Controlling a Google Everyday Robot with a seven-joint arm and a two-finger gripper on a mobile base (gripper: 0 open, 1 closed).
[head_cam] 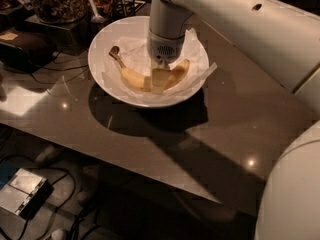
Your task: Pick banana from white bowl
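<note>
Yellow banana [131, 77] lies in the bowl [101, 51] under the claw [159, 83] (whether it grips, I cannot tell); lifting is left.
</note>
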